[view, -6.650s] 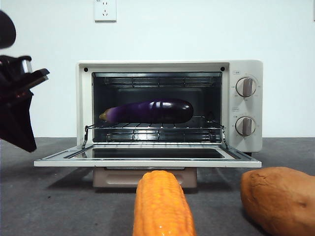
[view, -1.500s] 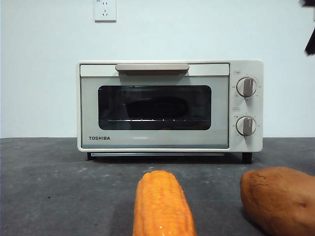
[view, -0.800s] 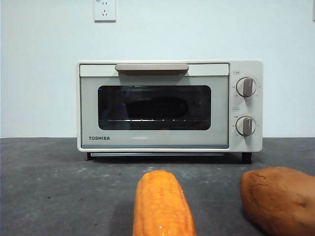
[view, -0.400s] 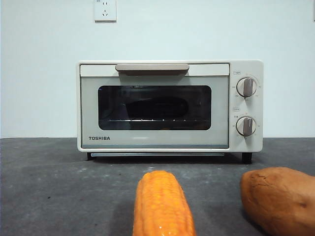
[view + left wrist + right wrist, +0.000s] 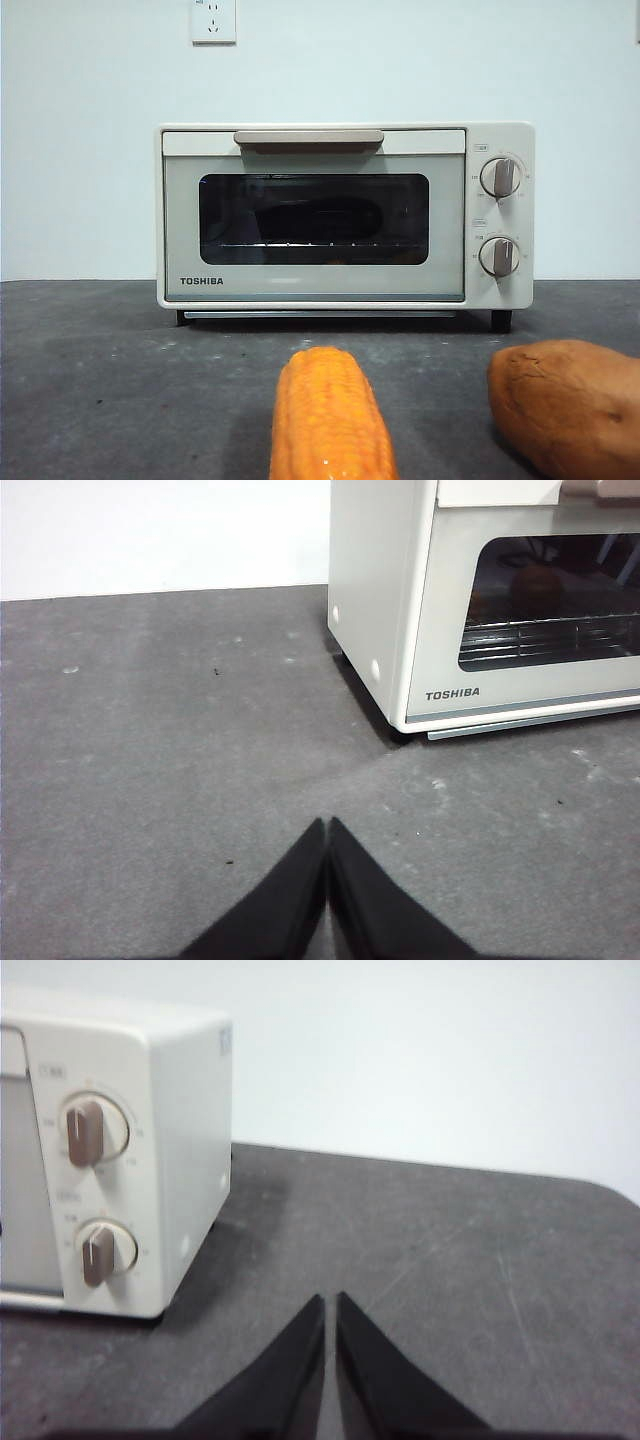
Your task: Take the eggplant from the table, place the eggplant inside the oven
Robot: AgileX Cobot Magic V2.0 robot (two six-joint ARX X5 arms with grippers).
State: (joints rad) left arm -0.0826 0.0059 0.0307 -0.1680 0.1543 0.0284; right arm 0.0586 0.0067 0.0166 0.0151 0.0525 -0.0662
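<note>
The cream-white oven (image 5: 320, 284) stands at the back of the table (image 5: 110, 380) with its door closed. Behind the dark glass, the eggplant (image 5: 318, 217) shows only as a dim long shape on the rack. Neither arm shows in the front view. My left gripper (image 5: 327, 826) is shut and holds nothing; it hovers over bare table in front of the oven's (image 5: 385, 600) left corner. My right gripper (image 5: 330, 1300) is also shut and empty, beside the oven's (image 5: 185, 1120) knob end.
An orange corn cob (image 5: 330, 420) lies at the front centre of the table. A brown sweet potato (image 5: 565, 405) lies at the front right. A wall socket (image 5: 213, 20) sits above the oven.
The oven door, open earlier with the eggplant on the rack, is closed. The gripper at the left edge and the black tip at the top right have left the front view.
</note>
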